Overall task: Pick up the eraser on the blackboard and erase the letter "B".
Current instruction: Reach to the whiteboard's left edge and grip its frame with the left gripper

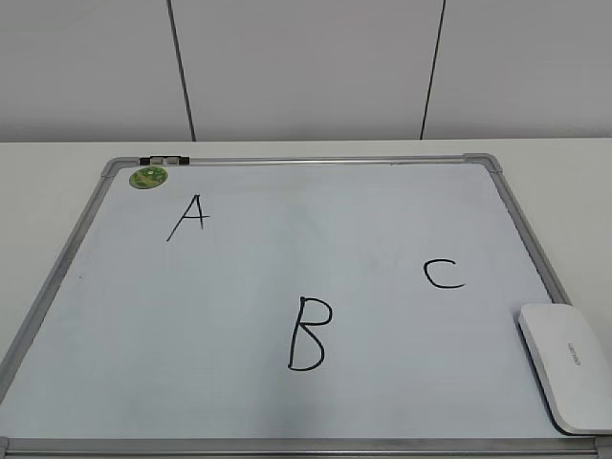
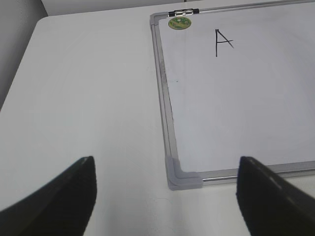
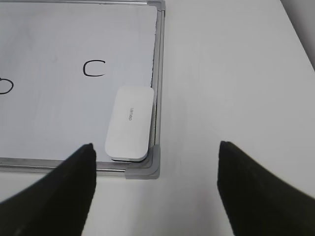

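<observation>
The blackboard (image 1: 287,287) is a white dry-erase board with a silver frame, lying flat on the table. The letter "B" (image 1: 308,335) is drawn in black near its front middle. The eraser (image 1: 566,365) is a white rounded block lying in the board's near right corner; it also shows in the right wrist view (image 3: 130,123). My right gripper (image 3: 156,184) is open and empty, hovering over the table just before that corner. My left gripper (image 2: 166,191) is open and empty above the board's near left corner (image 2: 183,178). Neither gripper shows in the exterior view.
A black "A" (image 1: 188,218) and a black "C" (image 1: 444,273) are on the board. A round green magnet (image 1: 149,177) and a small clip (image 1: 164,161) sit at the far left corner. White table (image 2: 88,98) surrounds the board; a wall stands behind.
</observation>
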{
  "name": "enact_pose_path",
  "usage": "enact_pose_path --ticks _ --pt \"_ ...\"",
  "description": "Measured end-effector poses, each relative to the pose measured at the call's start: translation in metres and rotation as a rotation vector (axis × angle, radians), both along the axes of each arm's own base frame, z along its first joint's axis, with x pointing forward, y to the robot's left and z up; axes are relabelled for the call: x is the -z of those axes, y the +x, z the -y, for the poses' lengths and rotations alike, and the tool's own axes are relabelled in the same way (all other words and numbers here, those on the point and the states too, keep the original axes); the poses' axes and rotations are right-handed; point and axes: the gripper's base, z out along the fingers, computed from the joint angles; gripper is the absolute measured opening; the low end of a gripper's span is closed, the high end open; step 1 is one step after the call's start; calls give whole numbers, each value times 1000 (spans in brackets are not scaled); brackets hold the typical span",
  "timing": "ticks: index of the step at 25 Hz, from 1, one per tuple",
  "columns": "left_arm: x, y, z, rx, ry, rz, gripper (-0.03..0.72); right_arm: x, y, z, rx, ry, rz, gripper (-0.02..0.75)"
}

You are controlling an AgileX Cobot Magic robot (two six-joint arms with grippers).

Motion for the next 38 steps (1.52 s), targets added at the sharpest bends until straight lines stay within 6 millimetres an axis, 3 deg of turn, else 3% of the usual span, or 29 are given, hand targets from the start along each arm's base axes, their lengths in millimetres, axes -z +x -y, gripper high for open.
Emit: enact_pose_path --ticks 20,24,31,38 --pt "0 1 2 11 -15 -17 623 0 0 0 0 0 0 591" --pt "-16 5 4 25 -36 -17 622 0 0 0 0 0 0 591" --pt "-35 50 4 19 -50 -148 620 0 0 0 0 0 0 591" --pt "-24 119 4 3 -88 -285 608 0 0 0 0 0 0 591"
